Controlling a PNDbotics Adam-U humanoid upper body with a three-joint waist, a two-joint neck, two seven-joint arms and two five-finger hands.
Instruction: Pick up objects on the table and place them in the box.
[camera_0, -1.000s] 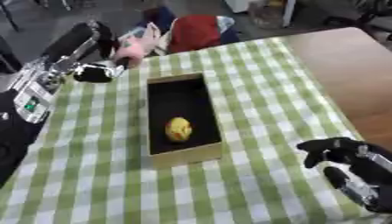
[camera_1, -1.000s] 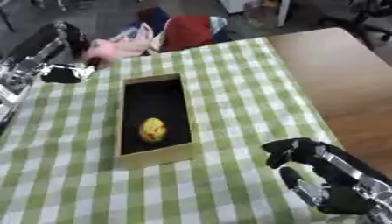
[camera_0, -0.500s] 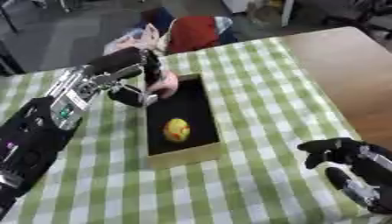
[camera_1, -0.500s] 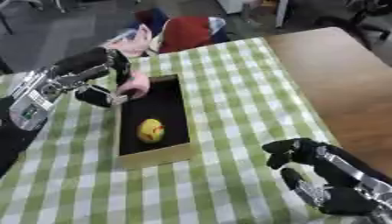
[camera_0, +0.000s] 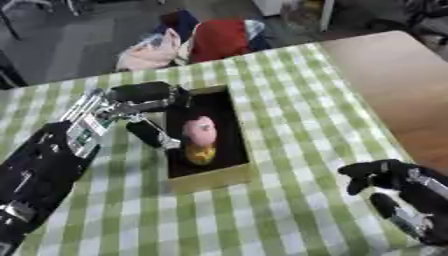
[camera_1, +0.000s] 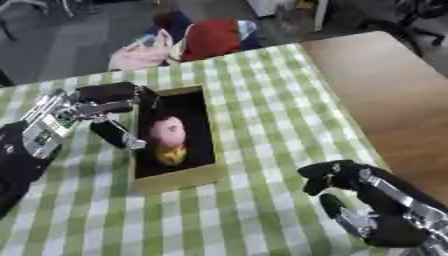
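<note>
A long cardboard box (camera_0: 210, 181) with a dark inside lies on the green checked cloth (camera_0: 297, 130). Inside it a pink rounded object (camera_0: 200, 130) sits just beyond a yellow object (camera_0: 200, 154), touching it. My left hand (camera_0: 140, 106) hovers at the box's left wall, open, with fingers stretched over the far rim and the thumb pointing down beside the pink object. It grips nothing. My right hand (camera_1: 350, 181) rests open at the lower right, away from the box.
A heap of red, pink and blue soft things (camera_0: 197, 40) lies past the table's far edge. Bare brown tabletop (camera_0: 394, 85) shows to the right of the cloth. Dark floor lies beyond.
My left hand swung in from the far left carrying the pink object to the box. It has opened, and the pink object now lies inside by the yellow one. The right hand stayed.
</note>
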